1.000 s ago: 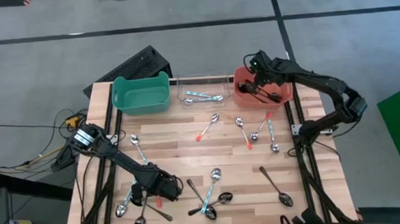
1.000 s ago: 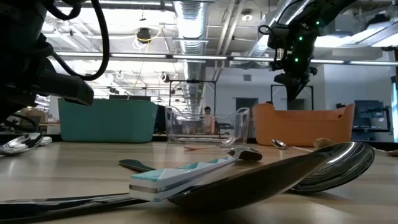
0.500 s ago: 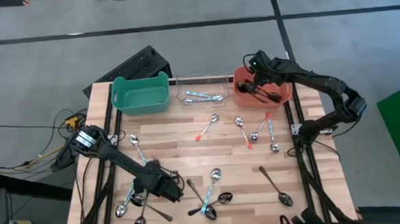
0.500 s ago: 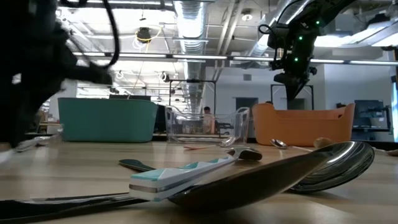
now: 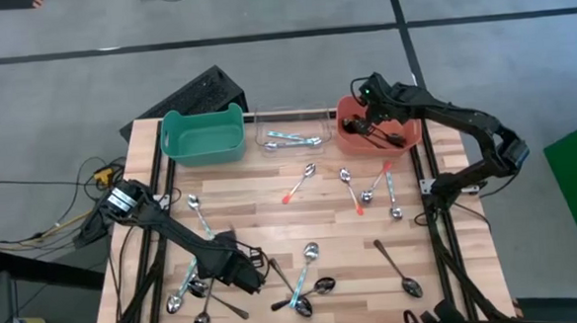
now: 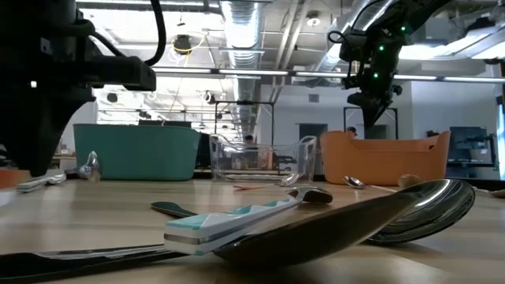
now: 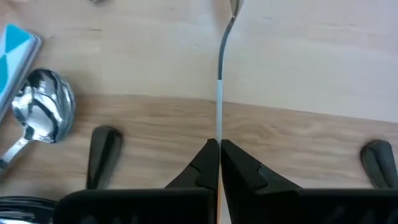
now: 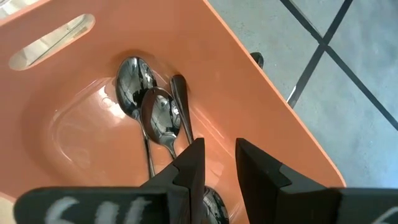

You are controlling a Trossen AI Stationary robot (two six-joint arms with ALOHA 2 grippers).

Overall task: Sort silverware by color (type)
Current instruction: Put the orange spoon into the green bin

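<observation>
High view, left tool (image 5: 243,271): working low at the near-left part of the surface (image 5: 272,222), among scattered spoons.
High view, spoons: lying at mixed angles; a dark-handled spoon (image 5: 399,268) is running diagonally at near right, a crossed cluster (image 5: 303,289) is sitting just beside the left tool.
High view, right tool (image 5: 364,124): hanging over the orange bin (image 5: 411,132).
High view, bins: teal bin (image 5: 204,136), clear bin (image 5: 292,130) and orange bin are standing in a row at the far edge.
Left wrist view: fingers (image 7: 239,168) are clenching a thin spoon handle (image 7: 219,93), its long axis running straight ahead of the tool.
Right wrist view: fingers (image 8: 258,163) are standing apart, gripping nothing; dark-handled spoons (image 8: 155,118) are lying inside the bin.
</observation>
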